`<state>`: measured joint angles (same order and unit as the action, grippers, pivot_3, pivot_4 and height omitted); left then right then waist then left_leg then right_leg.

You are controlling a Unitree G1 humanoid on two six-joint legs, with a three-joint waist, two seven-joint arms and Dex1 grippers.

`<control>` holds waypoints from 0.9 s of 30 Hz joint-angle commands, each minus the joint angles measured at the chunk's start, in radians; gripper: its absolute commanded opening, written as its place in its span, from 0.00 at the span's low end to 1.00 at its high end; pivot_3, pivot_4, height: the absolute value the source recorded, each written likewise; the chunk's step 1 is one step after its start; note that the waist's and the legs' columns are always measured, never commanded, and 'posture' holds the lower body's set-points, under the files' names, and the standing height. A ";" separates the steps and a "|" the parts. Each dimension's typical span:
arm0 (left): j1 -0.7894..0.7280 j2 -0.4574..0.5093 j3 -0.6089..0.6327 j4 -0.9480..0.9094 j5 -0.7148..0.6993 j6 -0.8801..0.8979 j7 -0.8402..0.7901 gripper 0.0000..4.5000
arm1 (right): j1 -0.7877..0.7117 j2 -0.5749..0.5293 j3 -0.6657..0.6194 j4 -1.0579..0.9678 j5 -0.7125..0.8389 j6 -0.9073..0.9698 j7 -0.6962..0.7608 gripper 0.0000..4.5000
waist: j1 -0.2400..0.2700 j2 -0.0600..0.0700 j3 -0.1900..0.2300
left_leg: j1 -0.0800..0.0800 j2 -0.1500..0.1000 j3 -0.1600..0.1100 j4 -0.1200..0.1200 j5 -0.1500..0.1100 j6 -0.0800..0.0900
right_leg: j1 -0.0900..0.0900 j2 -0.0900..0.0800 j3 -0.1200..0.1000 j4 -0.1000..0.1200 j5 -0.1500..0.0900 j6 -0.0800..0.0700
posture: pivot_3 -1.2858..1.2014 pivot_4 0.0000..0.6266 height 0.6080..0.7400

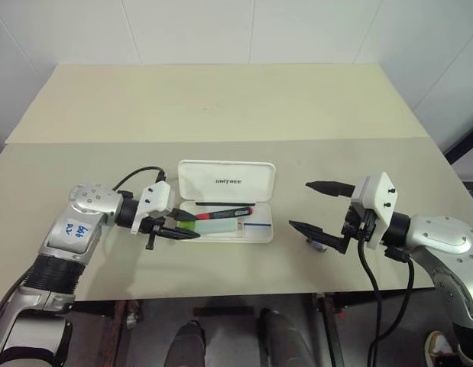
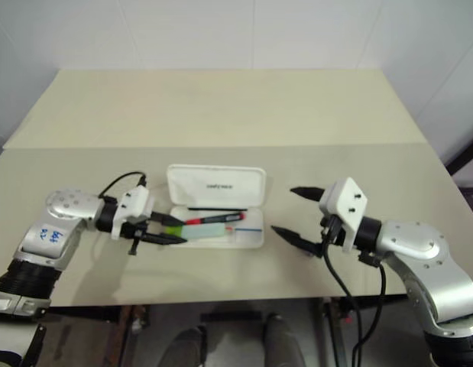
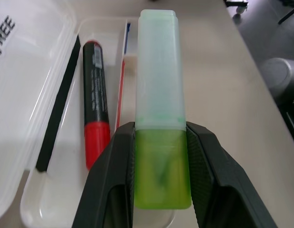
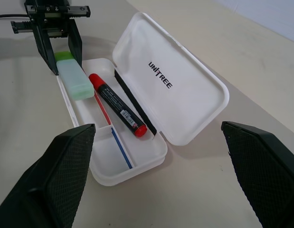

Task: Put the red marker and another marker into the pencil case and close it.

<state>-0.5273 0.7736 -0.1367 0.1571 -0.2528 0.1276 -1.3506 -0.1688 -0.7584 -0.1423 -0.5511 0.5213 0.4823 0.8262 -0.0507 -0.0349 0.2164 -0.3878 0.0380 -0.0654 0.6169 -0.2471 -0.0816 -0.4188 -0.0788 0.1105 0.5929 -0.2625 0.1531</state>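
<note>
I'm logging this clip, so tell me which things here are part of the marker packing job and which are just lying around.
Part of the job:
- pencil case, lid open
- red marker, lying in the case
- green marker, gripped by the left tool over the case
- right tool, open, beside the case

Lying about:
- small dark grey object on the table under the right tool

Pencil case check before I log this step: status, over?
Left gripper shut on green marker, over pencil case. Right gripper open, clear. Red marker inside, lid up. Nothing blocking.
</note>
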 commanded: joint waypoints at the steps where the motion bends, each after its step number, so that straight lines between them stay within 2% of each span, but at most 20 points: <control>1: -0.027 -0.013 0.001 0.013 0.016 -0.031 0.004 0.23 | 0.003 -0.004 -0.043 -0.042 0.021 -0.005 -0.015 1.00 | 0.001 0.000 0.000 | 0.000 0.000 0.000 0.000 0.000 0.000 | 0.000 0.000 0.000 0.000 0.000 0.000 | 0.52 0.24 1.00; 27: -0.103 -0.062 -0.031 0.057 0.046 -0.046 -0.021 0.23 | -0.009 0.005 -0.033 -0.049 0.021 -0.008 -0.050 1.00 | 0.020 0.000 0.000 | 0.000 0.000 0.000 0.005 0.000 0.000 | 0.002 0.000 0.000 0.000 -0.001 -0.002 | 0.52 0.24 1.00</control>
<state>-0.6151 0.7134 -0.1713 0.2170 -0.2109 0.0906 -1.3687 -0.1711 -0.7569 -0.1572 -0.5659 0.5301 0.4822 0.7840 -0.0309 -0.0349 0.2164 -0.3879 0.0380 -0.0654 0.6223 -0.2471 -0.0816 -0.4161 -0.0788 0.1105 0.5926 -0.2634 0.1514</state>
